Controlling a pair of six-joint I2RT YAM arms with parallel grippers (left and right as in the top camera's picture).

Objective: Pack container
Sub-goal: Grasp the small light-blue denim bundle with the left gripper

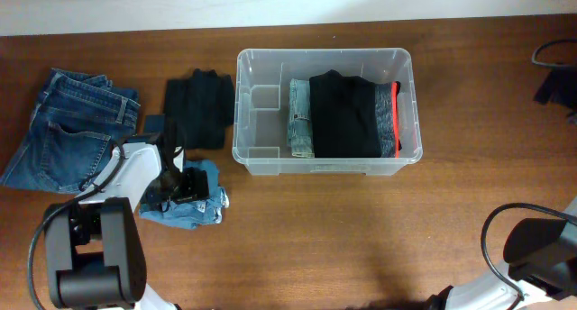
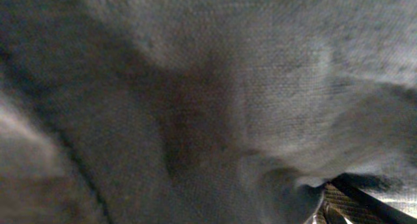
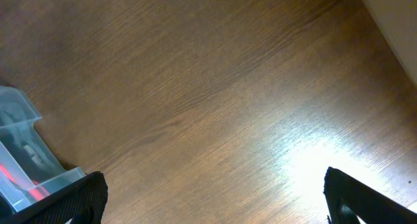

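1. Nearest the lens, on my left wrist camera, pale denim cloth fills nearly the whole frame. It is blurred, and the weave sits so close that it seems pressed against the camera.
2. From overhead this cloth is a crumpled denim bundle point(image 1: 196, 207) on the counter point(image 1: 361, 247), near the left front corner of the container. My left fingers point(image 1: 180, 186) are down on it and spread wide apart. The close view is too blurred to show whether a fold lies between them, but I judge they are placed for a grasp.
3. The container point(image 1: 236, 103), a clear plastic bin, stands upright in the middle of the counter, toward the far edge.
4. Inside it, three pieces fill the right part side by side: rolled pale jeans point(image 1: 300, 121), a black garment point(image 1: 343, 116) and a grey garment point(image 1: 388, 121) with a red-orange band. The left part is bare, likely kept free for what remains.
5. To the left of the container lie a black folded top point(image 1: 198, 107) and, farther left, folded blue jeans point(image 1: 68, 130). Both are on the counter, not yet packed.
6. My right fingers point(image 3: 365, 198) are wide apart with only bare wood between them. They sit high, off the container's right side, and its corner point(image 3: 19, 139) shows at the frame's left, so this arm seems parked clear of the work.
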